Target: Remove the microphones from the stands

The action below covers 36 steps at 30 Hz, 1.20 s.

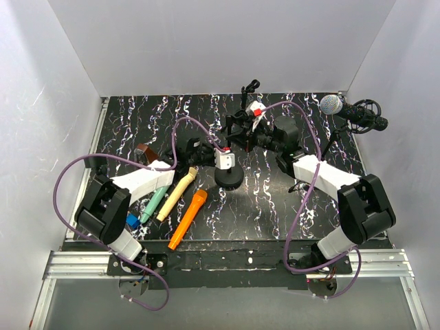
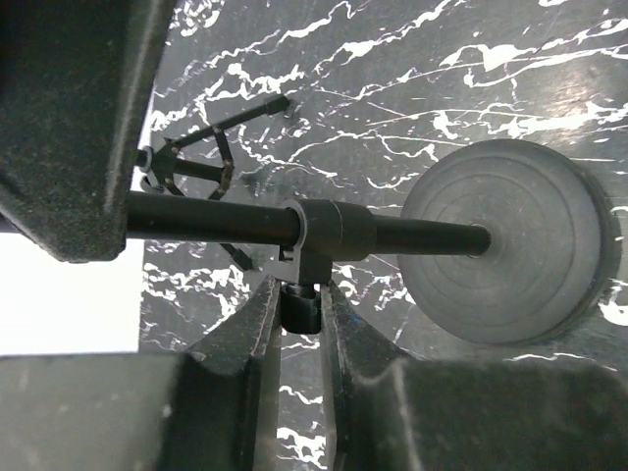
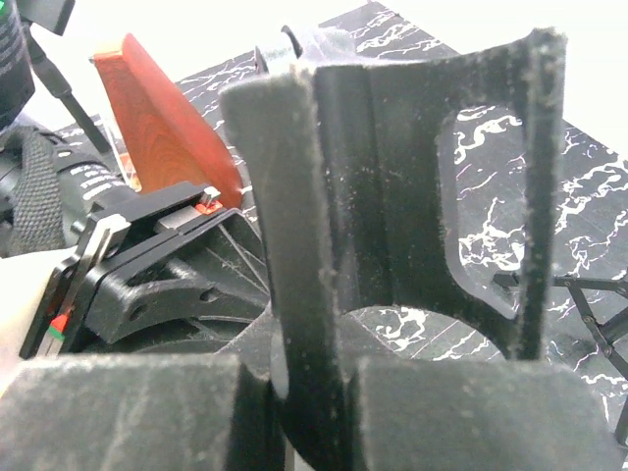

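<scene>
1. Black marbled tabletop (image 1: 124, 130) carries at its left a green stick (image 1: 155, 203), a cream stick (image 1: 177, 194) and an orange stick (image 1: 188, 218). They lie side by side near the left arm.
2. Just right of them, the left claw (image 2: 301, 294) is at the stand (image 2: 216, 218). Its fingers (image 2: 257, 339) are pinched tight on the small knob (image 2: 301, 312) under the clamp collar on the pole.
3. Near the middle of the tabletop, between the two arms, sits the stand's round base (image 1: 228, 179).
4. From the right, the right claw (image 1: 240, 130) points in at the stand's upper part. Its jaws are drawn fully together, and I cannot tell whether anything is caught between them.
5. At the far right corner is the microphone (image 1: 342, 108), well apart from both claws. Its silver grille faces left and its dark body is seated in a black mount (image 1: 372, 117).
</scene>
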Tool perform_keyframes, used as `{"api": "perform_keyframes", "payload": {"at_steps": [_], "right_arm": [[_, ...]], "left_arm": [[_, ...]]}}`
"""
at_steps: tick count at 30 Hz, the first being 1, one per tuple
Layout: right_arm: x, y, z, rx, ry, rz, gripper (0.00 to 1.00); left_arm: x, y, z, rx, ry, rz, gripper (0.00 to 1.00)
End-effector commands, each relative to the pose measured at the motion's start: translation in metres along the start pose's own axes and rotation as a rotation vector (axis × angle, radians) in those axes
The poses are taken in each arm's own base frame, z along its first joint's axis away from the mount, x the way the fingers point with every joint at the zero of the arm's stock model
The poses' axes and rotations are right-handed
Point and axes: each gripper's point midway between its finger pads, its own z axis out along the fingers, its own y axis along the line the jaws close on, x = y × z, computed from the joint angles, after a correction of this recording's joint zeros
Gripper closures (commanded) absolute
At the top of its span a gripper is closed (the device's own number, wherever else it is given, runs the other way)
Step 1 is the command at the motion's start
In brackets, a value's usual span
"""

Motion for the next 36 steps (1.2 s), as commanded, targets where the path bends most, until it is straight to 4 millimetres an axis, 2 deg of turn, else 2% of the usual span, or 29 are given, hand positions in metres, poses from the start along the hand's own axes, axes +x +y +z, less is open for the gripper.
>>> {"api": "perform_keyframes", "payload": {"at_steps": [1,4,6,10,14,18,22,24,26,27,31,34,36], "right_arm": [[-0.028,0.02,-0.009,-0.072,-0.061,-0.085,0.99],[-0.029,0.025,-0.012,-0.101,-0.061,-0.151,0.99],[-0.027,0.028,-0.015,-0.122,-0.058,-0.203,0.99],[-0.026,0.036,-0.024,-0.159,-0.059,-0.33,0.99],[-0.014,0.044,-0.033,-0.205,-0.042,-0.426,0.99],[-0.007,0.046,-0.037,-0.213,-0.022,-0.432,0.99],[-0.002,0.042,-0.037,-0.196,-0.011,-0.437,0.99],[0.0,0.039,-0.036,-0.179,-0.006,-0.431,0.99],[0.001,0.033,-0.035,-0.151,0.003,-0.405,0.99],[-0.002,0.028,-0.035,-0.13,0.002,-0.39,0.99],[-0.004,0.018,-0.035,-0.11,0.015,-0.32,0.99],[-0.004,0.011,-0.033,-0.103,0.023,-0.267,0.99],[-0.01,0.009,-0.031,-0.093,0.018,-0.239,0.99]], "left_arm": [[-0.017,0.02,-0.01,0.004,0.007,-0.145,1.0],[-0.028,0.017,-0.021,0.068,0.005,-0.335,1.0],[-0.03,0.019,-0.028,0.095,0.001,-0.544,1.0],[-0.022,0.019,-0.036,0.147,0.004,-0.942,1.0],[-0.019,0.019,-0.035,0.223,-0.062,-1.285,1.0],[-0.037,0.012,-0.032,0.368,-0.141,-1.399,1.0],[-0.038,0.001,-0.029,0.487,-0.119,-1.501,1.0],[-0.032,0.007,-0.03,0.431,-0.098,-1.566,0.7],[-0.021,0.018,-0.032,0.307,-0.052,-1.567,0.41],[-0.018,0.025,-0.035,0.253,-0.034,-1.54,0.33],[-0.018,0.042,-0.052,0.136,-0.049,-1.246,0.29],[-0.017,0.035,-0.056,0.088,-0.017,-0.913,0.29],[-0.016,0.027,-0.051,0.071,0.004,-0.785,0.32]]}}
